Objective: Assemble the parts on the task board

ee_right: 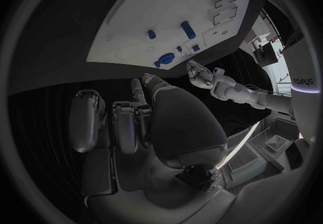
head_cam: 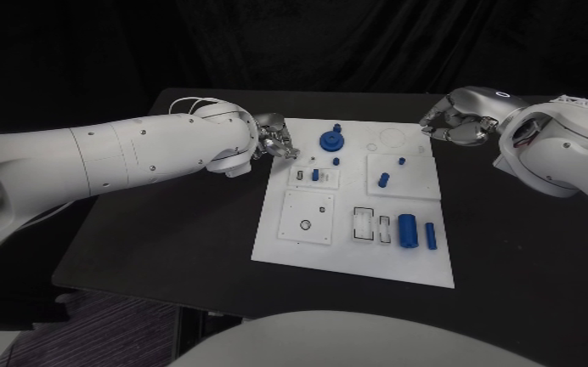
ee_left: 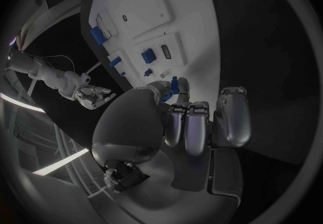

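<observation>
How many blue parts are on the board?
8: a gear and a small piece at the far edge, two small pieces nearer, two pegs mid-right, two cylinders at the near right. The left hand may hide more.

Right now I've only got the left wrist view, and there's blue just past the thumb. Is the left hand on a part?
Observer: In the head view the left hand is at the task board's far left edge. The blue gear-shaped part stands apart from it. I can't tell whether it pinches anything small.
Operator: Where's the right hand relative to the board?
Observer: The right hand is off the board's far right corner, above the black table.
Operator: What's on the near side?
Observer: A thick blue cylinder with a slimmer one beside it, toward the right edge.
</observation>
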Controlling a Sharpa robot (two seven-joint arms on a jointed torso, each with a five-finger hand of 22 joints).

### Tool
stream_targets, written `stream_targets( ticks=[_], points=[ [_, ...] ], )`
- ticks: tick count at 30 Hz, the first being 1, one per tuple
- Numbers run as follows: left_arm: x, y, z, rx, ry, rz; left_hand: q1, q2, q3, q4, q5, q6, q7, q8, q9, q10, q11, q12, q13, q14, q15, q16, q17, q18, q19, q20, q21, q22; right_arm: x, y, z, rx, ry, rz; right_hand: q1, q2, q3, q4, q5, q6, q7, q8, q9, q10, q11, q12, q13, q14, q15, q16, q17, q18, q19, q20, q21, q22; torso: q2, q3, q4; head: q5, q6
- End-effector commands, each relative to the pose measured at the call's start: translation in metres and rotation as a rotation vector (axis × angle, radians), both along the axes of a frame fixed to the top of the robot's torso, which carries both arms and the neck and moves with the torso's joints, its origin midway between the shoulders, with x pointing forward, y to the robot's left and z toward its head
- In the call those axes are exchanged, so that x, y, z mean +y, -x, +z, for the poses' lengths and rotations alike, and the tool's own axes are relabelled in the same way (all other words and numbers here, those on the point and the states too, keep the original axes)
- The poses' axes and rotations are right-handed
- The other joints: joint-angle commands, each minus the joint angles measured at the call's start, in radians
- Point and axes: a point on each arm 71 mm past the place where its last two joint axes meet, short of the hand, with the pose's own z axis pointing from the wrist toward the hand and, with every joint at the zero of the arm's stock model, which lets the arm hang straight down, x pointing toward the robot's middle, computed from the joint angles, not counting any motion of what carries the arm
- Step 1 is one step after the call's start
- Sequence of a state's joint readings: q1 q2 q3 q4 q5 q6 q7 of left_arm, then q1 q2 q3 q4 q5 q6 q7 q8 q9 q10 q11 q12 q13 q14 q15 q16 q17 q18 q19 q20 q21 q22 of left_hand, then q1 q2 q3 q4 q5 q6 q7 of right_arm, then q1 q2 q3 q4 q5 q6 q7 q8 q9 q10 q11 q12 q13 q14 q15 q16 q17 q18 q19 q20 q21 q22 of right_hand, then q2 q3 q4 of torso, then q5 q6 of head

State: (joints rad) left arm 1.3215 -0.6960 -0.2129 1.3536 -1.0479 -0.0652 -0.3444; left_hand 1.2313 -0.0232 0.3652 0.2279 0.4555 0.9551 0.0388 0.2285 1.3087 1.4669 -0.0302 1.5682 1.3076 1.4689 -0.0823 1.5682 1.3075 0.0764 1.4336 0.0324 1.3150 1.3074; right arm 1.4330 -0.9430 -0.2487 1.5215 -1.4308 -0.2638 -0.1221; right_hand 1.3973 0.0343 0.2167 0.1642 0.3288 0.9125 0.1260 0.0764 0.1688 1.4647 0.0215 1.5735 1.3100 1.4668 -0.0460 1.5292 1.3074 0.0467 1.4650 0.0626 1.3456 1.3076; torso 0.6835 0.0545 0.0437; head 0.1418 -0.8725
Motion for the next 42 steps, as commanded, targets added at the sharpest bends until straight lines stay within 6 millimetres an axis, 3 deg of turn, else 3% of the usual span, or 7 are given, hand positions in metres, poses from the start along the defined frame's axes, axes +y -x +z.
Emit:
stream_targets(
  ticks=[1, 11, 23, 42],
  points=[
    [-0.002, 0.009, -0.002, 0.069, 0.027, 0.044, -0.005, -0.009, 0.01, 0.001, 0.004, 0.016, -0.008, 0.004, 0.014, 0.104, -0.009, 0.003, 0.263, 0.102, -0.007, 0.003, 0.263, -0.005, 0.0, -0.009, -0.004, 0.094, -0.001, 0.001, -0.002, 0.03, -0.017, -0.021, 0.006, 0.004, 0.009, -0.001, 0.005, 0.008, -0.002, -0.003, -0.001, 0.106, 0.008, -0.003, 0.261, 0.09, 0.009, -0.005, 0.224, 0.006, 0.004, 0.009, -0.003, 0.193, -0.001, 0.001, 0.0008, 0.003, 0.0],
    [-0.007, 0.021, 0.0, 0.064, 0.027, 0.002, -0.009, -0.013, 0.014, -0.001, 0.006, 0.015, -0.008, 0.005, 0.016, 0.104, -0.009, 0.003, 0.263, 0.102, -0.008, 0.003, 0.263, -0.007, 0.003, -0.01, 0.0, 0.097, -0.001, 0.001, -0.002, 0.042, -0.032, -0.016, 0.008, 0.005, 0.016, -0.005, 0.011, 0.011, -0.002, -0.002, -0.001, 0.106, 0.008, -0.003, 0.261, 0.09, 0.008, -0.006, 0.223, 0.006, 0.004, 0.009, -0.004, 0.193, -0.001, 0.0009, 0.0016, 0.003, 0.0],
    [-0.011, 0.027, -0.01, 0.061, -0.003, -0.02, -0.05, -0.01, 0.005, 0.013, -0.011, 0.016, -0.006, 0.012, 0.023, 0.104, -0.008, 0.003, 0.263, 0.102, -0.008, 0.003, 0.263, -0.006, 0.003, -0.01, -0.003, 0.098, -0.002, 0.0, -0.003, 0.065, -0.056, -0.028, 0.009, 0.005, 0.019, -0.008, 0.015, 0.012, -0.002, -0.003, -0.001, 0.106, 0.009, -0.003, 0.261, 0.089, 0.009, -0.008, 0.221, 0.007, 0.003, 0.009, -0.007, 0.192, -0.001, 0.0, -0.0011, 0.014, 0.0],
    [-0.01, 0.026, -0.02, 0.064, -0.008, -0.011, -0.057, -0.003, 0.005, 0.016, -0.015, 0.018, -0.007, 0.015, 0.024, 0.104, -0.009, 0.003, 0.263, 0.102, -0.008, 0.003, 0.263, -0.007, 0.004, -0.01, -0.002, 0.1, -0.004, -0.001, -0.004, 0.069, -0.054, -0.032, 0.009, 0.005, 0.019, -0.008, 0.015, 0.012, -0.002, -0.003, -0.001, 0.106, 0.009, -0.003, 0.261, 0.089, 0.009, -0.008, 0.221, 0.007, 0.003, 0.009, -0.007, 0.192, 0.0, -0.0004, -0.0019, 0.015, 0.0]
  ],
)
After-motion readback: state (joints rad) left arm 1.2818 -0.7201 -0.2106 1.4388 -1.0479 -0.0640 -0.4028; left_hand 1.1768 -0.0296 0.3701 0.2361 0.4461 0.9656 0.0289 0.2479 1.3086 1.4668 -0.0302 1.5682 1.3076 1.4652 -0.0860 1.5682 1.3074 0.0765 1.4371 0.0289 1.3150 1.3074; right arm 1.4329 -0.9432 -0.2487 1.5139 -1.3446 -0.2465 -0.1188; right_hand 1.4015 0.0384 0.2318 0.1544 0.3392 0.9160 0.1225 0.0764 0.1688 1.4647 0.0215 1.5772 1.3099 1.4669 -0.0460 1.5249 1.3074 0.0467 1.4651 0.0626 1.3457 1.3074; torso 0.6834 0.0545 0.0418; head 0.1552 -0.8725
